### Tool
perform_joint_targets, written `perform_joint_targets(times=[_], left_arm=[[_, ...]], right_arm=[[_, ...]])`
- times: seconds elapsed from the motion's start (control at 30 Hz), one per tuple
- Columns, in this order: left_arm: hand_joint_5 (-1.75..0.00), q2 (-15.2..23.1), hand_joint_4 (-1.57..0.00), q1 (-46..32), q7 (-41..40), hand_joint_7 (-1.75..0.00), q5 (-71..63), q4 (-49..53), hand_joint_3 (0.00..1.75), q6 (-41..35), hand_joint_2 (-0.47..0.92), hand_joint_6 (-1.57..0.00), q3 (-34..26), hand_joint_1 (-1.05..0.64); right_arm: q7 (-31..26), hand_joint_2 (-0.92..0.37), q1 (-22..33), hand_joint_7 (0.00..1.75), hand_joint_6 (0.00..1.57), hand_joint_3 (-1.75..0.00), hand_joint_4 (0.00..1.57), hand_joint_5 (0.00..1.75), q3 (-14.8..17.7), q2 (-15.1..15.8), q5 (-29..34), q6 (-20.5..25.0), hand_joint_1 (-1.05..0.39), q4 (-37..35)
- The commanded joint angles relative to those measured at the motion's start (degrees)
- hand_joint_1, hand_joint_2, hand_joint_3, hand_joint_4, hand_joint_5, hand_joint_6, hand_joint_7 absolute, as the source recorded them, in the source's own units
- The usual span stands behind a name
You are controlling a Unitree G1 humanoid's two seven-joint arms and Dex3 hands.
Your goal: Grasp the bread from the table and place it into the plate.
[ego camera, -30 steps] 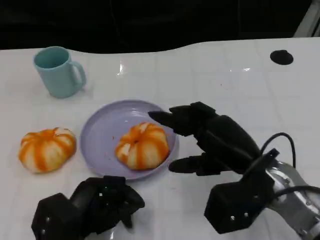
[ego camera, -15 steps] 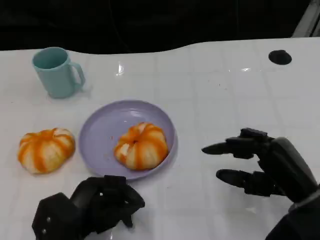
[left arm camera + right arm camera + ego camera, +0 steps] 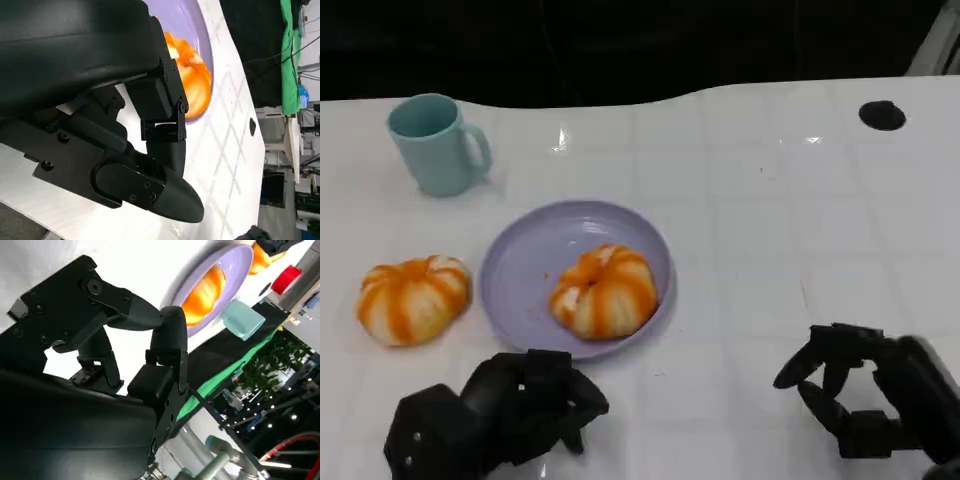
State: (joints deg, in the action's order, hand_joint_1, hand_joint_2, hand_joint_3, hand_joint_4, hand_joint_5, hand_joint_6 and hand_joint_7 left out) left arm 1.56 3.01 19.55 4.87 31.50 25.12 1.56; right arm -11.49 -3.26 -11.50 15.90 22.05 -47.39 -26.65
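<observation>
Likely light, soft and crushable, best cupped around its rounded sides: orange-and-white striped round bread [image 3: 605, 291] already inside lilac round plate [image 3: 525, 262], right hand [image 3: 865, 400] empty, loosely curled, well apart.

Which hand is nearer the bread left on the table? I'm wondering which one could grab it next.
Left. The left hand sits just below and right of the bread on the table; the right hand is far across, past the plate.
</observation>
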Motion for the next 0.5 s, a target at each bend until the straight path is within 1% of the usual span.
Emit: perform_joint_targets(times=[0.03,0.2,0.33,0.5], left_arm=[[-1.42,1.35,-0.99,0.27,0.07,-0.74,0.1,0.91,0.0,-0.02,0.9,-1.24,-0.82,-0.97],[-1.41,1.7,-0.99,0.25,0.15,-0.75,-0.17,1.4,0.0,0.57,0.9,-1.23,-0.82,-0.97],[-1.41,1.69,-0.98,-0.14,0.61,-0.78,0.16,1.37,0.0,1.05,0.9,-1.21,-0.77,-0.97],[-1.41,1.57,-1.0,-0.79,0.31,-0.76,0.25,0.47,0.0,0.64,0.9,-1.23,-0.74,-0.98]], right_arm=[[-0.15,-0.45,0.94,1.3,0.79,-1.18,0.8,1.74,0.88,-1.08,-0.95,-0.24,-0.28,-1.68],[-1.94,-0.42,0.77,1.32,0.81,-1.21,0.81,1.73,0.3,-1.45,2.0,-2.03,-0.31,-4.02],[-2.95,-0.38,0.34,1.32,0.81,-1.25,0.82,1.71,0.2,-1.72,3.21,-3.83,-0.32,-5.6],[-3.04,-0.4,0.87,1.31,0.79,-1.21,0.8,1.72,0.52,-1.78,3.82,-3.39,-0.33,-4.45]])
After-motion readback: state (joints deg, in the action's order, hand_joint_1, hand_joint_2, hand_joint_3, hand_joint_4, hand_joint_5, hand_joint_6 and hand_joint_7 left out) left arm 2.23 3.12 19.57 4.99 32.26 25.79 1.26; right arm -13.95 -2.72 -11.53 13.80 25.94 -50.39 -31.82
